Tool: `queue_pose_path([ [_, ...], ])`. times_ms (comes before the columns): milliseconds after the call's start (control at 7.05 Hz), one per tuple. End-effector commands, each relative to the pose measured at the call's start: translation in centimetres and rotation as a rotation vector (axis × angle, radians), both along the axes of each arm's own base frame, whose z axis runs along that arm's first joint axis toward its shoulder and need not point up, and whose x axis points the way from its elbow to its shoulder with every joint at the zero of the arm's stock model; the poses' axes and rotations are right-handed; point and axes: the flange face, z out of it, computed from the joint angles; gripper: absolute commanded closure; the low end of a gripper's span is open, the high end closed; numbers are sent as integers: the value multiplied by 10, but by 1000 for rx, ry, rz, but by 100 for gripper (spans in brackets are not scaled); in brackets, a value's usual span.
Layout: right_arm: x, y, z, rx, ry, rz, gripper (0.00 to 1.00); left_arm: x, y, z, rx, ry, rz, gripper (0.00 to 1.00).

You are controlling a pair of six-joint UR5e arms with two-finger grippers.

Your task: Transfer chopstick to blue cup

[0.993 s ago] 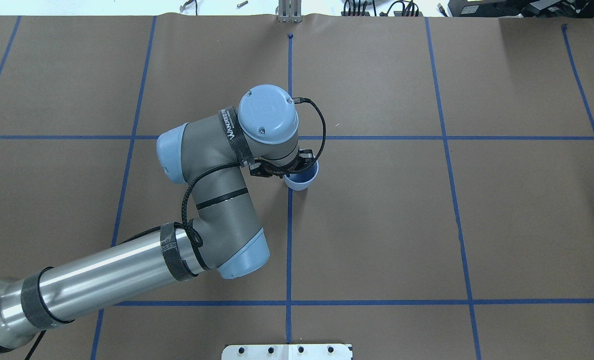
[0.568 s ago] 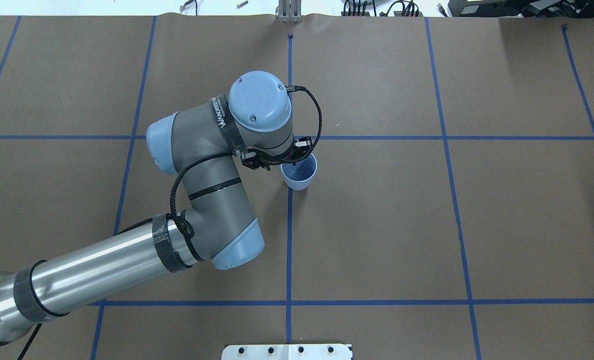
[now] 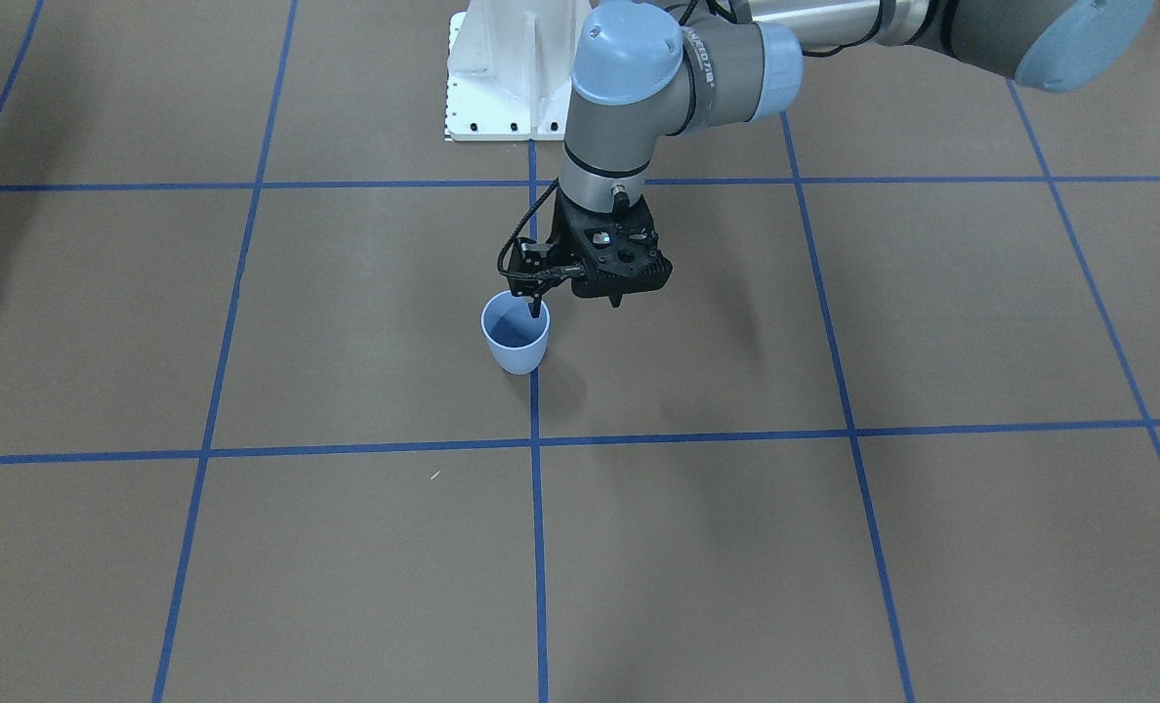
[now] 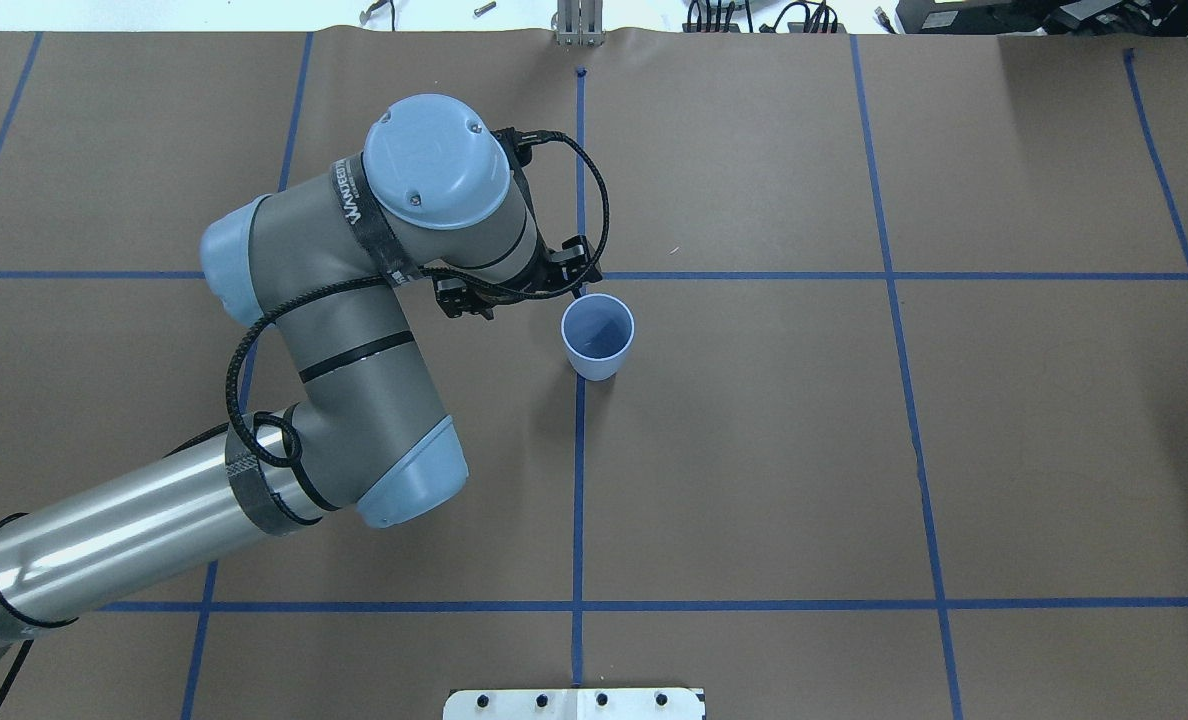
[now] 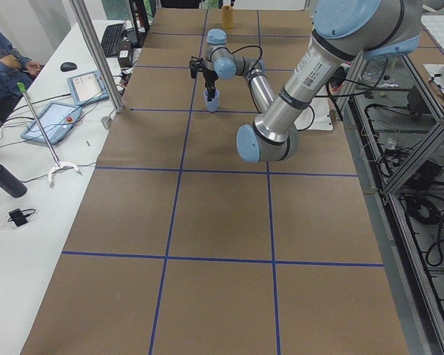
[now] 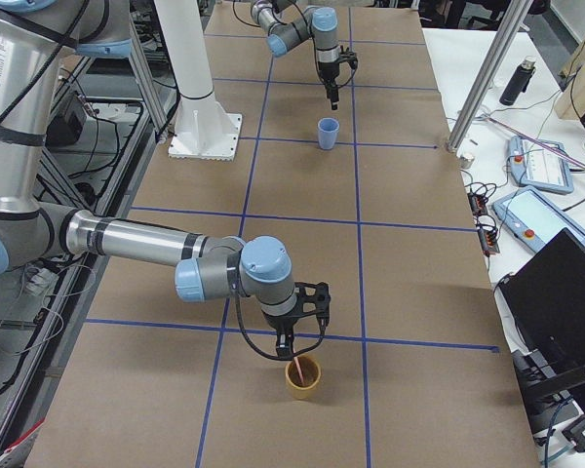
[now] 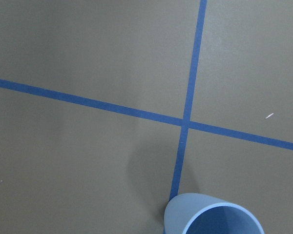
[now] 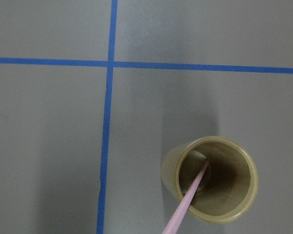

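Note:
The blue cup (image 3: pixel 516 347) stands upright and empty on a blue tape line near the table's middle; it also shows in the overhead view (image 4: pixel 597 345) and at the bottom of the left wrist view (image 7: pixel 210 217). My left gripper (image 3: pixel 577 305) hangs open just above and beside its rim, holding nothing. The pink chopstick (image 8: pixel 188 207) leans inside a tan cup (image 8: pixel 237 204) at the table's right end. My right gripper (image 6: pixel 292 341) is right above that cup (image 6: pixel 303 382); whether it is open or shut on the stick I cannot tell.
Brown paper with a blue tape grid covers the table. The white robot base plate (image 3: pixel 512 68) is behind the blue cup. Operators' tablets and a pole stand (image 6: pixel 487 78) line the far side.
My left arm has drawn back to the left and off the blue cup, which stays standing in place and now shows uncovered.

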Motion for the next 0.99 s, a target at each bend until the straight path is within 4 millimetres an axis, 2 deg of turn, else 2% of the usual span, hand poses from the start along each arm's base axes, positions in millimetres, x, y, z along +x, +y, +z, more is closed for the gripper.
queue_pose_path([
  [0, -13, -10, -1, -12, 51, -39, 29, -3, 0, 0, 1, 3, -2, 2],
  [142, -13, -6, 2, -17, 54, -42, 56, -2, 1, 0, 1, 3, 0, 2],
  [284, -13, -5, 4, -19, 56, -44, 74, -2, 1, 0, -3, 3, -3, 2],
  [426, -12, -2, 5, -20, 57, -50, 79, -2, 1, 0, -6, 6, -6, 2],
  [709, -11, 1, 4, -13, 58, -57, 80, 0, 0, 2, -9, 2, -5, 2],
  [851, -10, 2, 5, -14, 58, -57, 84, 1, 0, 3, -9, 2, -5, 2],
])
